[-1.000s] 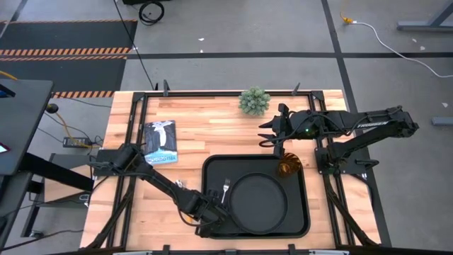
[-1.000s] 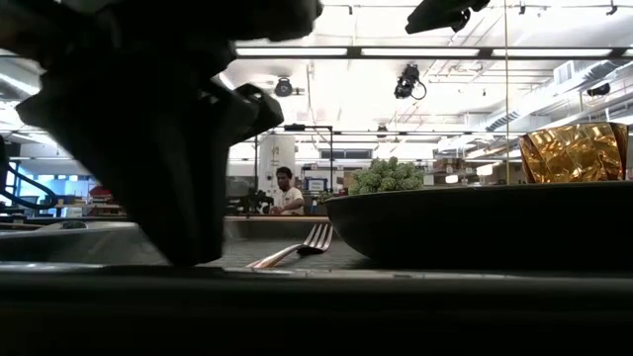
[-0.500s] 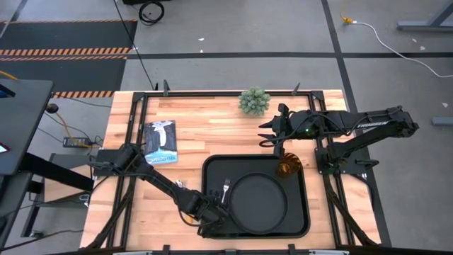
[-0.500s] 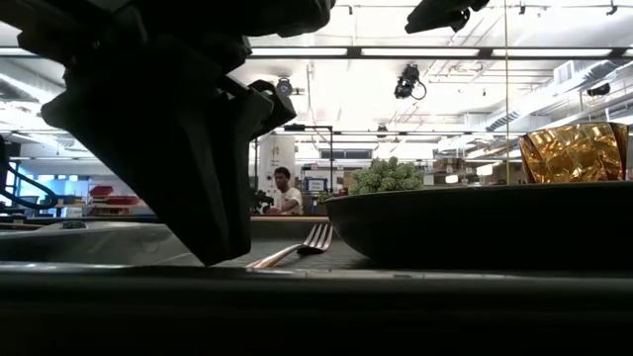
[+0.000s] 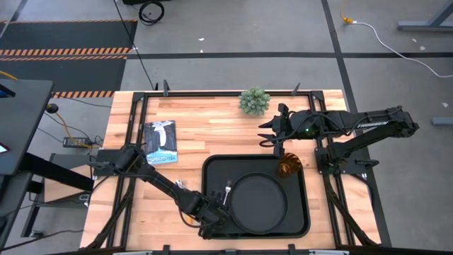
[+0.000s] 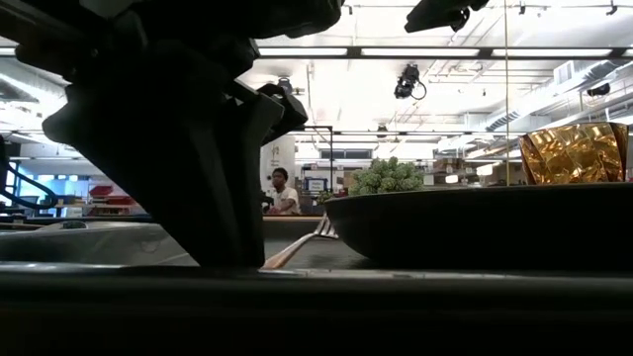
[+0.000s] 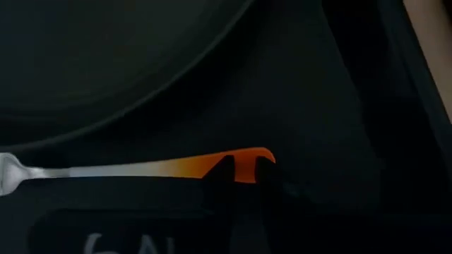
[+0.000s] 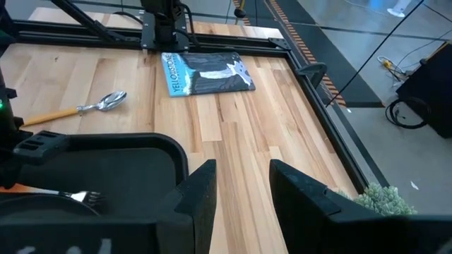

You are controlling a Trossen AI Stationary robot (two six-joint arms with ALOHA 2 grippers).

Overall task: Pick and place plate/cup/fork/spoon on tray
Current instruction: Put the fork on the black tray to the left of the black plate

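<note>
Pinching fork (image 7: pixel 141 168) handle, left gripper (image 7: pixel 244 173) over tray (image 7: pixel 339 106).

Dark left arm reaches low and forward, its gripper (image 5: pixel 216 218) closed around something slim. Dark right arm waits raised, its gripper (image 5: pixel 267 132) open.

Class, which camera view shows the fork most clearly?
The left wrist view: the fork shows nearly full length, its orange handle end pinched by the left gripper. The high and right wrist views show only part of it; the low view sees it end-on. The right gripper waits open over the table.
</note>
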